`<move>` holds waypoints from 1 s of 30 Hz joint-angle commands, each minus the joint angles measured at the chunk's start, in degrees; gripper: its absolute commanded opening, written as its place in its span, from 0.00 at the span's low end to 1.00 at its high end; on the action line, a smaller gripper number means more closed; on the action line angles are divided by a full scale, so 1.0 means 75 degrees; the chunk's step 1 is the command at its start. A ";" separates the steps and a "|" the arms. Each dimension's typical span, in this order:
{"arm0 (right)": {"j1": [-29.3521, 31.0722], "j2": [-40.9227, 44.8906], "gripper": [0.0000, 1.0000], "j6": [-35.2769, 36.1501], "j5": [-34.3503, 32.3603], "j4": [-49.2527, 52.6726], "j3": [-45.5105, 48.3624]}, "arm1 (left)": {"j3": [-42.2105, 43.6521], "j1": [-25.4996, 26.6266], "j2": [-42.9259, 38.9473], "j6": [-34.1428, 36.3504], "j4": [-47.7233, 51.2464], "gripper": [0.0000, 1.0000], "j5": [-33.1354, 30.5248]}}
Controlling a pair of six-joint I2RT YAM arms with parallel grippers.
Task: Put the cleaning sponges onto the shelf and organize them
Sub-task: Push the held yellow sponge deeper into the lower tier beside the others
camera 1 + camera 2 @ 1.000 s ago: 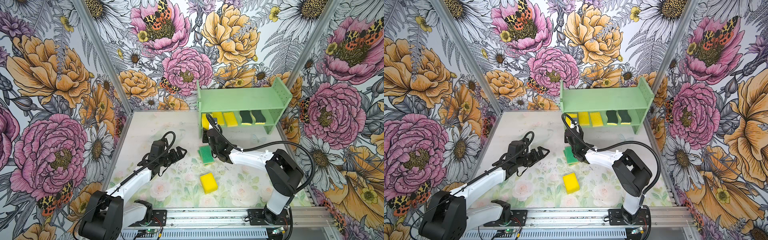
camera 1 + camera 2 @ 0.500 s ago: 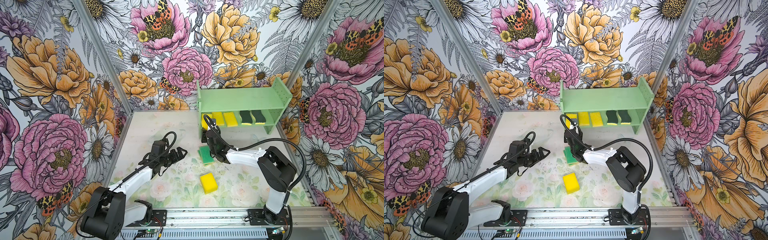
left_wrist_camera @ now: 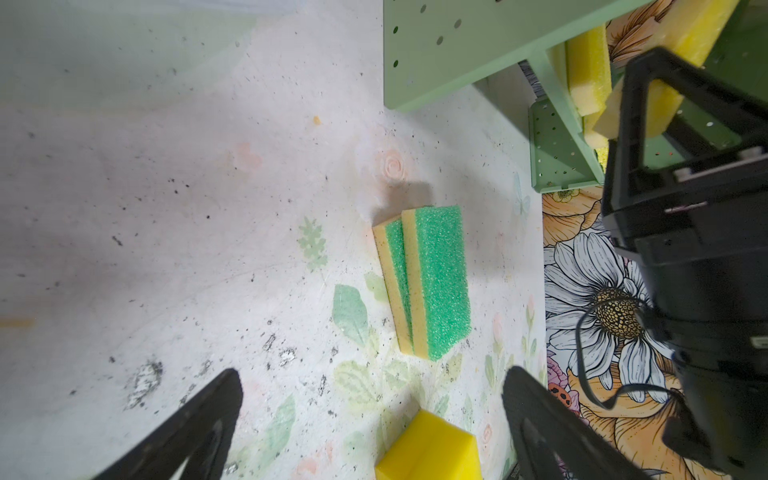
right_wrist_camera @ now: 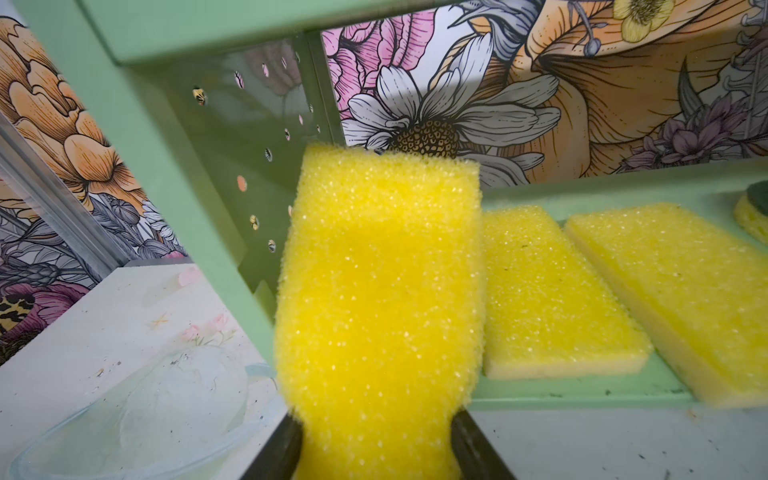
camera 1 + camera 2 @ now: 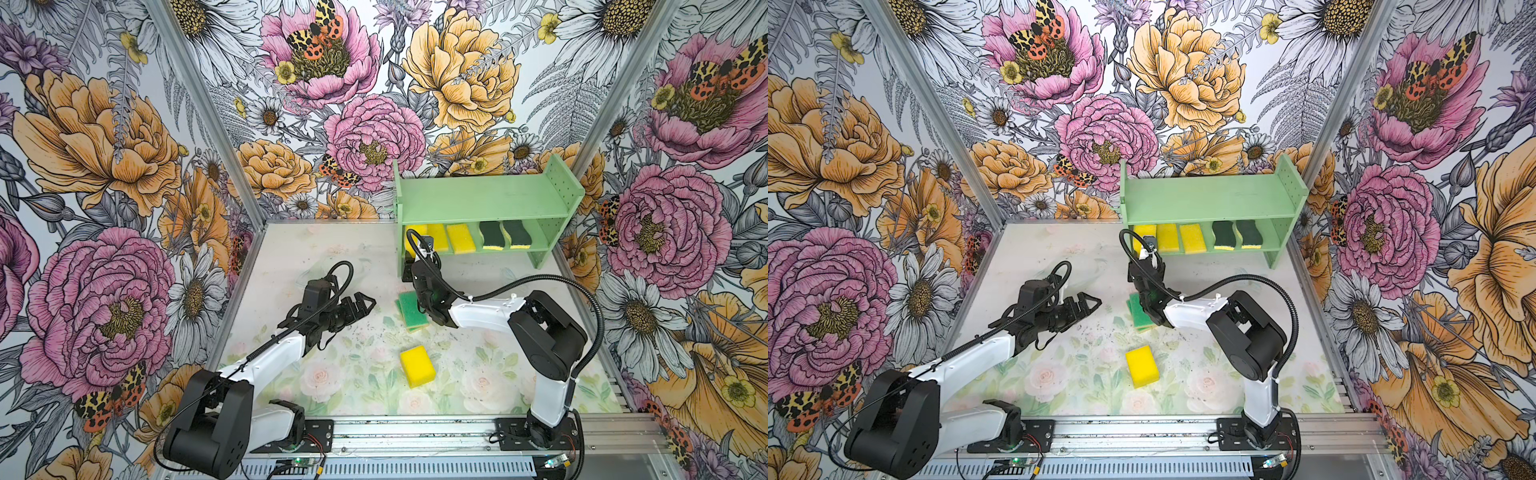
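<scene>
A yellow sponge (image 4: 378, 291) is pinched at its near end in the right claw (image 4: 374, 449). Its far end tilts up inside the left end of the shelf (image 5: 478, 199), at the lower tier beside the holed side panel. On that tier, 2 flat yellow sponges (image 5: 461, 239) lie just beside it, then 2 dark-topped wavy sponges (image 5: 490, 235). 2 teal-topped sponges (image 3: 436, 282) lie overlapped on the tabletop (image 5: 291, 257) in front of the shelf. 1 loose yellow block (image 5: 417, 365) sits nearer the front rail.

The right arm stretches low from its base, its forearm over the teal pair. The left claw (image 5: 363, 305) hovers with its fingers apart, pointing toward that pair.

The tabletop is pale, flower-printed and speckled dark. A pale oval is printed near the shelf's left end. Flowered wallpaper (image 5: 104, 145) covers the walls.
</scene>
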State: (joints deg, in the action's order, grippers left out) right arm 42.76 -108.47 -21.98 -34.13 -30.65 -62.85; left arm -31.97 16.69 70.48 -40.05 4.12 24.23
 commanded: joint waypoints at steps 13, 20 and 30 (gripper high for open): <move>0.0036 -0.0511 0.48 0.0287 -0.0500 -0.0776 -0.0425 | -0.0238 -0.0057 0.0059 0.0200 -0.0123 0.99 0.0202; 0.0036 -0.0700 0.48 0.0533 -0.0459 -0.0779 -0.0695 | -0.0263 -0.0057 0.0107 0.0219 -0.0121 0.99 0.0203; 0.0040 -0.0917 0.48 0.0750 -0.0469 -0.0823 -0.0875 | -0.0273 -0.0073 0.0177 0.0243 -0.0130 0.99 0.0225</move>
State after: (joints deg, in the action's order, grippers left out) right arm 42.78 -113.80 -17.45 -36.88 -35.59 -67.53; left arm -32.69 16.69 71.16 -39.92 4.01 24.95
